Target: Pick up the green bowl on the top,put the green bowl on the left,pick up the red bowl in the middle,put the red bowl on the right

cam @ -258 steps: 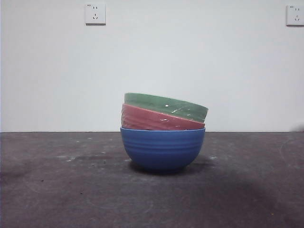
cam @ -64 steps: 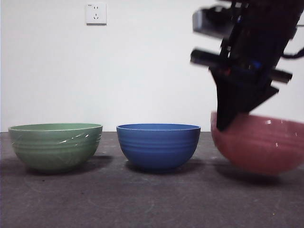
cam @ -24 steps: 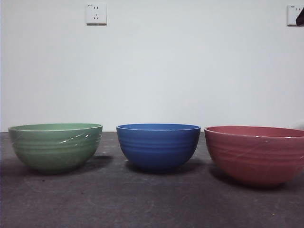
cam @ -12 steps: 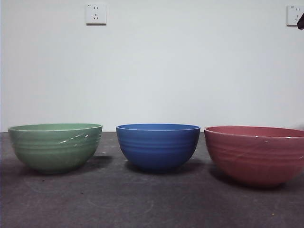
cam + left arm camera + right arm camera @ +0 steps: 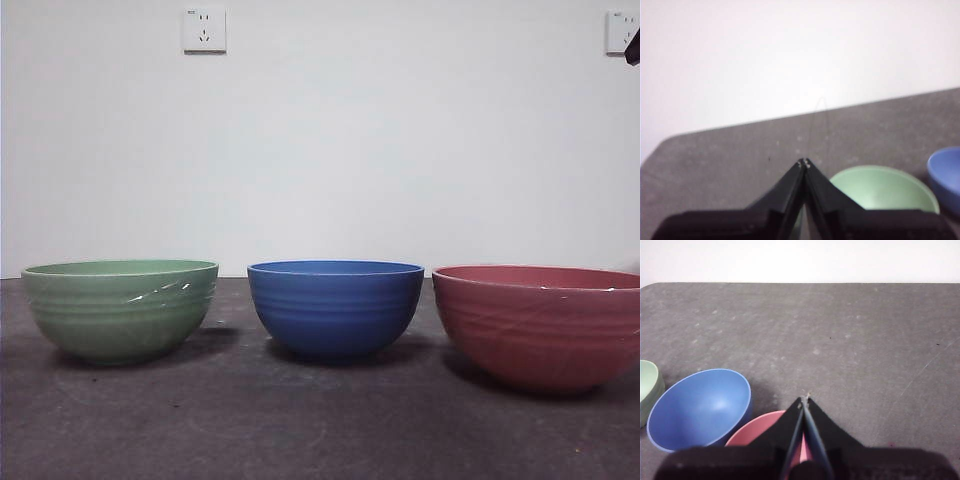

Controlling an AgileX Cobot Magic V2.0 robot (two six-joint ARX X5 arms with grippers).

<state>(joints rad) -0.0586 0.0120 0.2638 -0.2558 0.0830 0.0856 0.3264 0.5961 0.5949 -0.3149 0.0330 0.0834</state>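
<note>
So the three bowls sit in a row on the dark grey table (image 5: pixel 320 430), all upright and separate. From the front view the green bowl (image 5: pixel 120 310) is over at 9 o'clock, the blue bowl (image 5: pixel 335 308) sits dead centre, and the red bowl (image 5: pixel 540 325) is at 3 o'clock, its right side cut off by the picture's edge so I can't say how close it gets to the table's real edge there. There's a clear strip of bare table between green and blue, but blue and red are just beside each other, rims nearly meeting; can't quite tell if they touch, looks like a sliver of gap. Plenty of open tabletop in front of all three, and more behind them running to the far edge where the white wall (image 5: pixel 320 150) starts, with a wall socket (image 5: pixel 204 29) up around 11 o'clock. Both arms are up and clear of the bowls. The left gripper (image 5: pixel 804 163) hangs up to the left of the green bowl with its jaws pressed together, nothing in them. The right gripper (image 5: pixel 804 399) is above the red bowl, jaws closed tip to tip and empty as well, with the blue bowl just next to it.
</note>
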